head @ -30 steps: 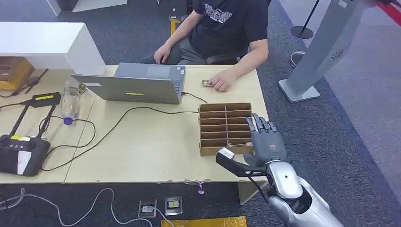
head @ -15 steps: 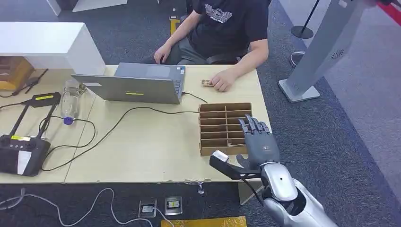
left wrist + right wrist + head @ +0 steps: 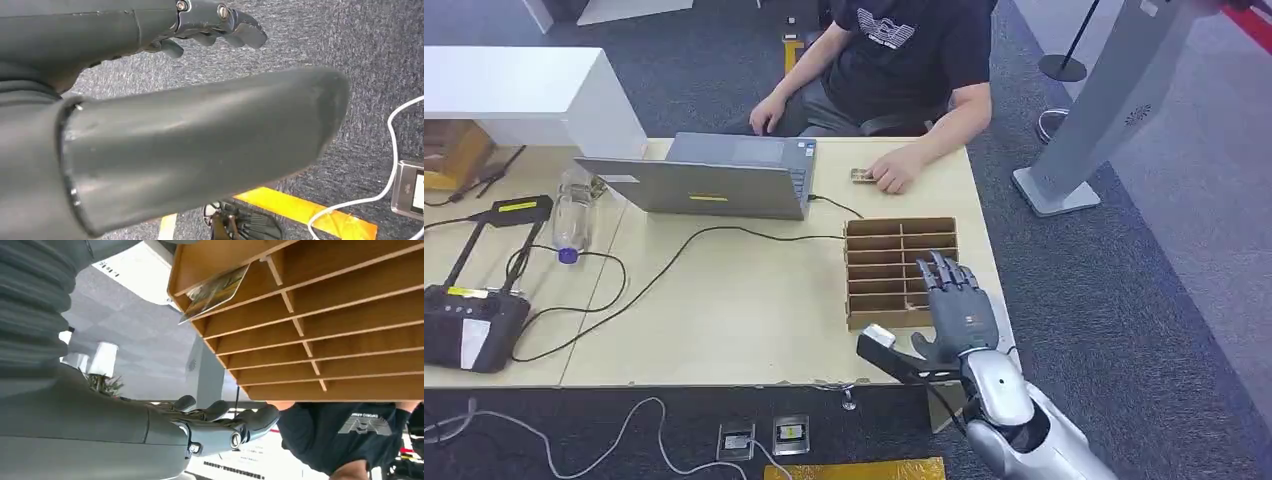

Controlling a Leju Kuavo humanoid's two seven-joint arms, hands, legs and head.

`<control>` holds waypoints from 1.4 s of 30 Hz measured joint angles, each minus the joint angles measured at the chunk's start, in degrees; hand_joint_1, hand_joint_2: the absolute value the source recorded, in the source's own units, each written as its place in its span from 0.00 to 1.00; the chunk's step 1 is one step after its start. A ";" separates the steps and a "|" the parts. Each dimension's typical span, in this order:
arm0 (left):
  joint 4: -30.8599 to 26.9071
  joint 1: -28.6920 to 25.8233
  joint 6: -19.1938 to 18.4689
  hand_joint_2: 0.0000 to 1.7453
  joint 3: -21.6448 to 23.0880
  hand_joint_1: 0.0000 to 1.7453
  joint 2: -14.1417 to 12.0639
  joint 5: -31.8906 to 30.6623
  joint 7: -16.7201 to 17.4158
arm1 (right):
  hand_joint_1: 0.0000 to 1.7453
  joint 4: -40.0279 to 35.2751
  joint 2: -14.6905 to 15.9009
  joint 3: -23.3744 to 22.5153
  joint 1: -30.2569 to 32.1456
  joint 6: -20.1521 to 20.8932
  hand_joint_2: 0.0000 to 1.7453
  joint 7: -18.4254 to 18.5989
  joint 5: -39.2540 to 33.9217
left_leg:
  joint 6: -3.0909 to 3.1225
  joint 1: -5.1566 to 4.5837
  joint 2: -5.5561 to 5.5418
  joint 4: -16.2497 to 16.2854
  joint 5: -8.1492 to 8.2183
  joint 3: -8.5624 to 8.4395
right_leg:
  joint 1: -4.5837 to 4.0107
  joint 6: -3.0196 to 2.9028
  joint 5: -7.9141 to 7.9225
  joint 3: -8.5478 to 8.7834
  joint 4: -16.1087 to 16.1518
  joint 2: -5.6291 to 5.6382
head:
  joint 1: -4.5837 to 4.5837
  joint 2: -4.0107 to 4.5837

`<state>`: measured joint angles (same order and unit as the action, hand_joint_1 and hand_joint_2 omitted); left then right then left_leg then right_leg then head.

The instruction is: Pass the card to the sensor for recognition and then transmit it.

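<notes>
A brown slotted organizer (image 3: 886, 242) stands on the table's right side. In the right wrist view a printed card (image 3: 215, 290) sticks out of one of the organizer's (image 3: 320, 335) end slots. My right hand (image 3: 959, 310) hovers over the organizer's near right corner, fingers spread and pointing away from me, thumb (image 3: 876, 338) out to the left, holding nothing. In its own wrist view the right hand (image 3: 150, 435) stretches out beside the slots. My left hand (image 3: 175, 145) hangs above grey carpet, with fingers (image 3: 220, 22) loosely extended and nothing in it.
A person sits behind the table, one hand (image 3: 894, 172) resting by a small object (image 3: 861, 175). A laptop (image 3: 714, 180), a cable (image 3: 674, 260), a clear bottle (image 3: 572, 215) and a black device on a stand (image 3: 469, 315) occupy the table's left. A grey pillar base (image 3: 1056, 190) stands at the right.
My right hand has slid left, from beside the table's edge to over the organizer's near right corner. The person and the table items have stayed put.
</notes>
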<state>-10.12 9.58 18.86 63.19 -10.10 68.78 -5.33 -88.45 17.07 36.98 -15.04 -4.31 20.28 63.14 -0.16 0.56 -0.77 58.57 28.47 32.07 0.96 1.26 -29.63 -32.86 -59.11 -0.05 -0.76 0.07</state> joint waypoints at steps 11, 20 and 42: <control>0.00 0.00 0.02 0.00 0.00 0.00 0.00 0.02 0.28 | 0.00 3.39 -1.33 0.52 -0.95 -0.52 1.00 -0.61 0.02 | 0.00 0.00 0.00 0.00 0.00 0.00 | 0.00 0.00 0.00 0.00 -0.01 0.00 | 0.00 0.00; 0.00 -0.01 0.09 0.00 0.00 0.00 0.00 0.02 0.46 | 0.00 5.57 -2.05 0.55 -1.55 -1.03 1.00 -1.35 0.02 | 0.00 0.00 0.00 0.00 0.00 0.00 | 0.00 0.00 0.00 0.00 -0.01 0.00 | 0.00 0.00; 0.00 -0.01 0.11 0.00 0.00 0.00 0.00 0.00 0.46 | 0.81 9.00 -2.47 0.52 -2.72 -2.88 1.00 -1.75 0.04 | 0.00 0.00 0.00 0.00 0.00 -0.01 | 0.00 0.00 0.00 -0.01 -0.01 0.00 | 0.00 0.00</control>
<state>-10.12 9.56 18.97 63.19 -10.10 68.78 -4.87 -79.45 14.60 37.51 -17.76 -7.19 18.53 63.19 -0.16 0.56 -0.77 58.57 28.47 32.06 0.96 1.26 -29.63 -32.87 -59.12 -0.04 -0.77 0.07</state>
